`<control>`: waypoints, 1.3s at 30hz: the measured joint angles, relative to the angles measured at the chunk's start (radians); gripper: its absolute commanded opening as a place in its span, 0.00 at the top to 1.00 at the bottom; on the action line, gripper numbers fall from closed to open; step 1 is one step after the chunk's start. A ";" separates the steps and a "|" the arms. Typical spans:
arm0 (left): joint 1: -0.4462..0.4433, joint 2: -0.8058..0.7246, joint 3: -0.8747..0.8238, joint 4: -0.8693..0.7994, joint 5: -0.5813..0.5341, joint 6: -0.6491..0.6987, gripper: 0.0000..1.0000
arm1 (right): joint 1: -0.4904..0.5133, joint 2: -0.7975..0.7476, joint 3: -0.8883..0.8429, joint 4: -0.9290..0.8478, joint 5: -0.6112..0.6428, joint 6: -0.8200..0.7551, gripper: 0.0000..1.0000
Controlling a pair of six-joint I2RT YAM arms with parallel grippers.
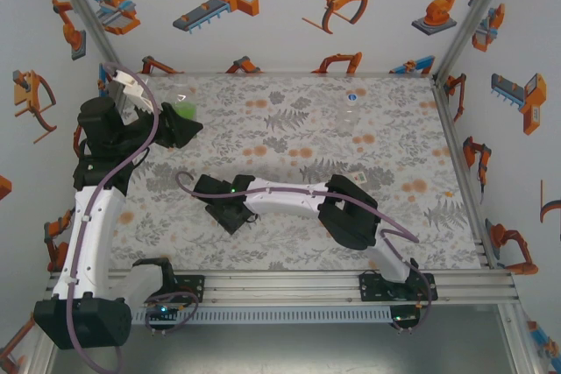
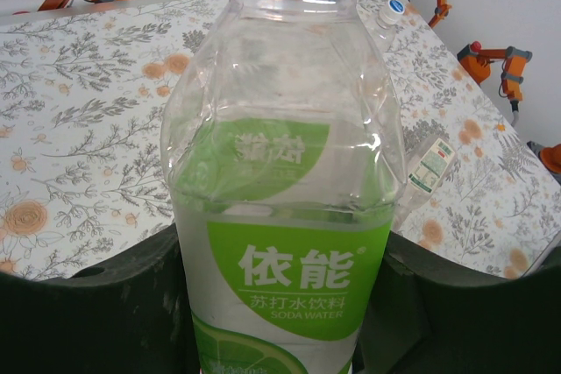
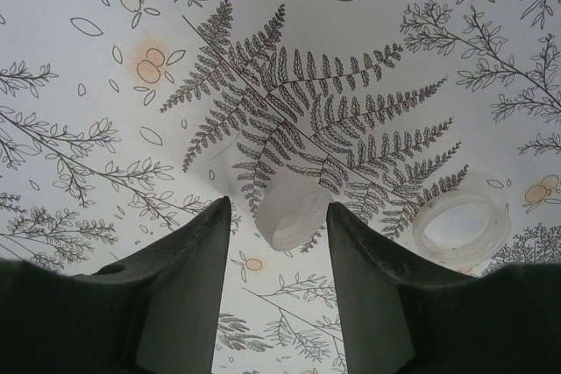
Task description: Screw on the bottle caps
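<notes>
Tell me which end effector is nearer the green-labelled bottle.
Left. The left end effector is shut on the green-labelled bottle at the far left of the table. The right end effector sits mid-table, well apart from it, straddling a white cap.

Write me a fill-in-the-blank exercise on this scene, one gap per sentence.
The left gripper is shut on a bottle whose label is white and ____.
The right gripper, fingers open, flanks a white ____.
In the right wrist view, a second cap lies to that one's ____.
Missing: green; cap; right.
</notes>
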 measured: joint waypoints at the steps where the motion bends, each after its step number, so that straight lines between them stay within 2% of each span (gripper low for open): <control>1: 0.000 0.000 0.000 0.000 0.000 0.000 0.85 | 0.000 0.000 0.000 0.000 0.000 0.000 0.54; 8: 0.000 0.000 0.000 0.000 0.000 0.000 0.85 | -0.011 0.002 -0.020 0.004 -0.023 0.019 0.61; 17: 0.000 0.002 0.000 0.000 0.000 0.000 0.85 | -0.034 -0.019 -0.072 0.062 -0.075 0.053 0.77; 22: 0.000 0.005 0.000 0.000 0.000 0.000 0.85 | -0.076 -0.047 -0.118 0.109 -0.133 0.073 0.80; 27: 0.000 0.005 0.000 0.000 0.000 0.000 0.85 | -0.195 -0.069 -0.140 0.151 -0.251 0.089 0.80; 34: -0.004 0.005 0.000 0.005 0.000 -0.014 0.87 | -0.474 -0.119 -0.174 0.286 -0.492 0.176 0.80; 39: -0.053 0.000 -0.027 0.027 -0.003 -0.031 0.87 | -0.639 -0.117 -0.219 0.370 -0.632 0.251 0.79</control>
